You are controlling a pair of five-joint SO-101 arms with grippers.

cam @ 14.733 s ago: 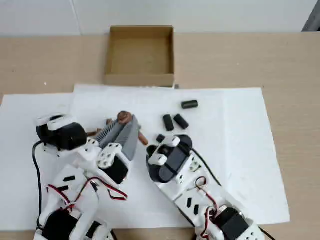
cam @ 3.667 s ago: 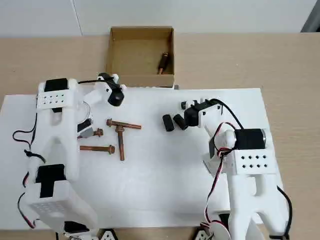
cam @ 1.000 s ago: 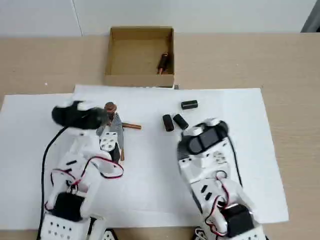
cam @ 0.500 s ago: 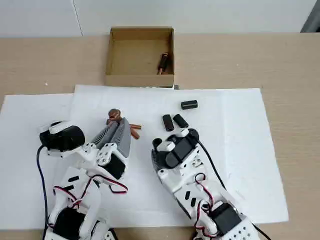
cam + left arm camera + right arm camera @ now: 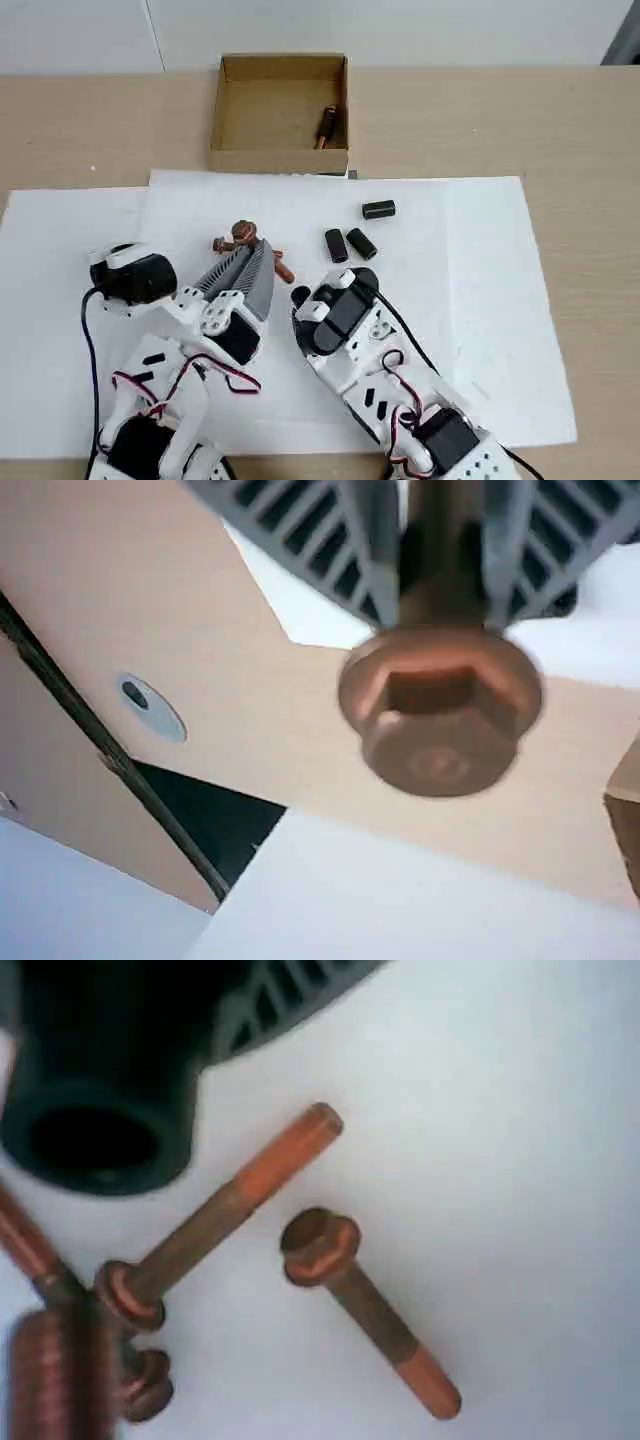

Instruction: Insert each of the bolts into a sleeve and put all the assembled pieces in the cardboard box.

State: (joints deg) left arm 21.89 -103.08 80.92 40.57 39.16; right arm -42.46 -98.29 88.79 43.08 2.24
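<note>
Over the desk (image 5: 560, 130), right end effector (image 5: 306, 299) grips a sleeve (image 5: 95, 1130), left end effector (image 5: 246, 262) a bolt (image 5: 440, 715): align axes before pushing.

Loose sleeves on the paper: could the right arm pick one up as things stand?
Probably not: the right end effector is already shut on a sleeve. The loose sleeves lie close by with nothing in between.

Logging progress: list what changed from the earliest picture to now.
An assembled piece now lies in the box, empty at first. In the last second the right fingers, holding a sleeve, swung toward the left fingers, which kept their bolt. The three loose sleeves and the box stayed put.
</note>
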